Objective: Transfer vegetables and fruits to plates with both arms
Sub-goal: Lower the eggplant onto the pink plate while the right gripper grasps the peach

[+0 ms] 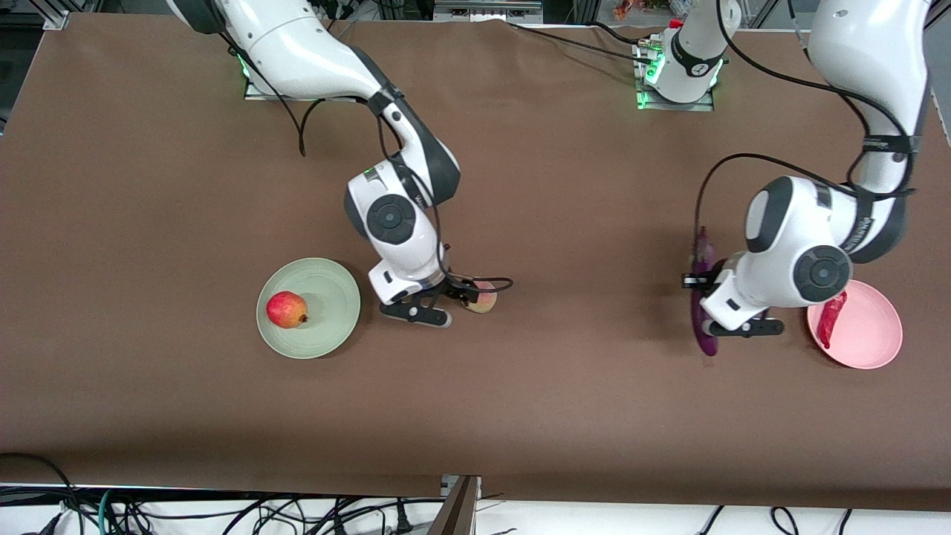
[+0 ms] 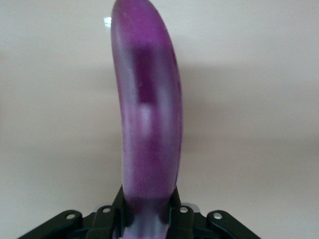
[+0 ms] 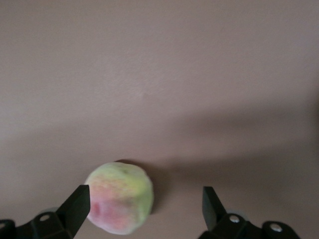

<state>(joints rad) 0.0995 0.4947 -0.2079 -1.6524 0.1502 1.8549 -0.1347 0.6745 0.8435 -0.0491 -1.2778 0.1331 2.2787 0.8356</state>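
Note:
My left gripper (image 1: 706,308) (image 2: 148,209) is shut on the long purple eggplant (image 1: 703,256) (image 2: 147,114), gripping it partway along its length. The eggplant is held well above the table beside the light pink plate (image 1: 869,345), and a red chili pepper (image 1: 831,321) lies on that plate. My right gripper (image 1: 459,301) (image 3: 144,195) is open and well above the table, with the pale yellow-pink fruit (image 1: 484,299) (image 3: 119,196) on the table below it. The red fruit (image 1: 286,309) sits on the mint green plate (image 1: 327,290) beside that gripper.
Brown table covering runs under everything. Both arm bases (image 1: 676,70) stand along the table edge farthest from the front camera. Loose black cables (image 1: 223,513) and a post (image 1: 457,505) lie off the nearest table edge.

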